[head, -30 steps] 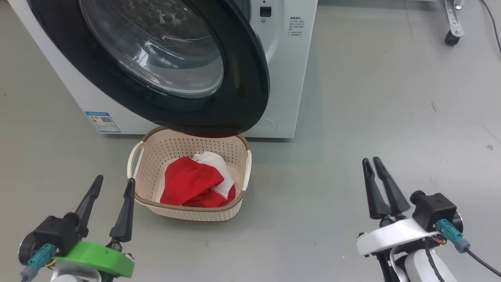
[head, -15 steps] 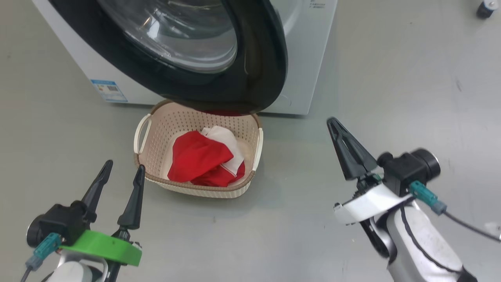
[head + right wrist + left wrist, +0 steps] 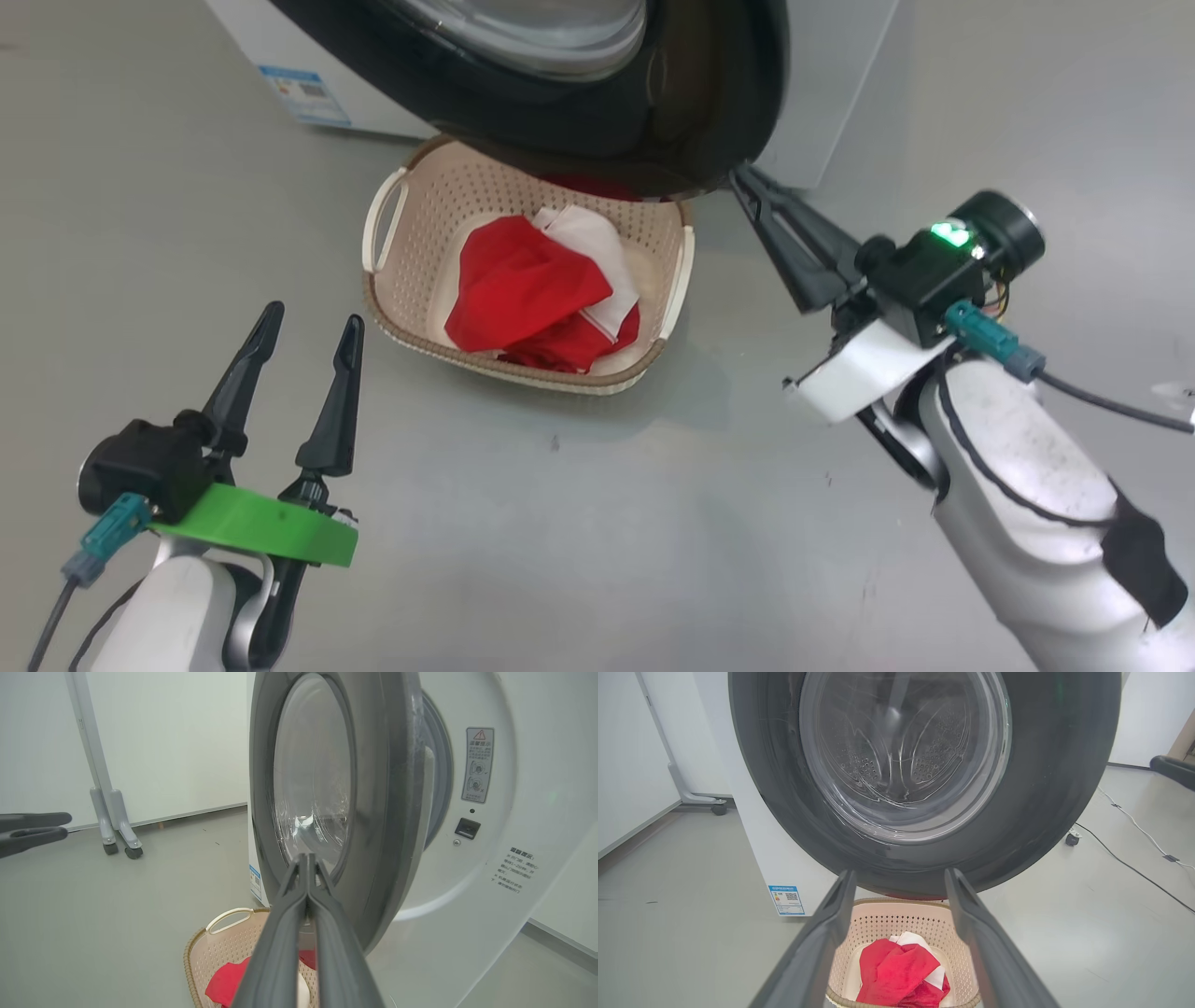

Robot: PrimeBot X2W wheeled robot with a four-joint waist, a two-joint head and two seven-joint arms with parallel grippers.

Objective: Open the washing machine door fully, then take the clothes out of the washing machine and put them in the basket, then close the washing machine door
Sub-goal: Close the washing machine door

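The washing machine door (image 3: 597, 131) stands partly open, its black rim overhanging the back of the cream basket (image 3: 420, 233). Red and white clothes (image 3: 523, 289) lie in the basket. My right gripper (image 3: 744, 175) is shut and empty, its tips at the door's lower right edge; whether they touch is unclear. In the right wrist view the door (image 3: 387, 812) is edge-on, with the shut gripper (image 3: 306, 856) against its outer face. My left gripper (image 3: 313, 322) is open and empty, in front of the basket to the left. The left wrist view frames the clothes (image 3: 896, 970) between its fingers (image 3: 822, 942).
The white washing machine (image 3: 840, 75) carries a blue label (image 3: 303, 93) low on its front. Grey floor lies around the basket. A grey stand on casters (image 3: 112, 826) is off to one side, and a cable (image 3: 1134, 868) runs along the floor beyond the door.
The head camera has tilted down and shifted. My right arm has swung forward and left to the door's lower edge, its fingers closing together. The left gripper stays open.
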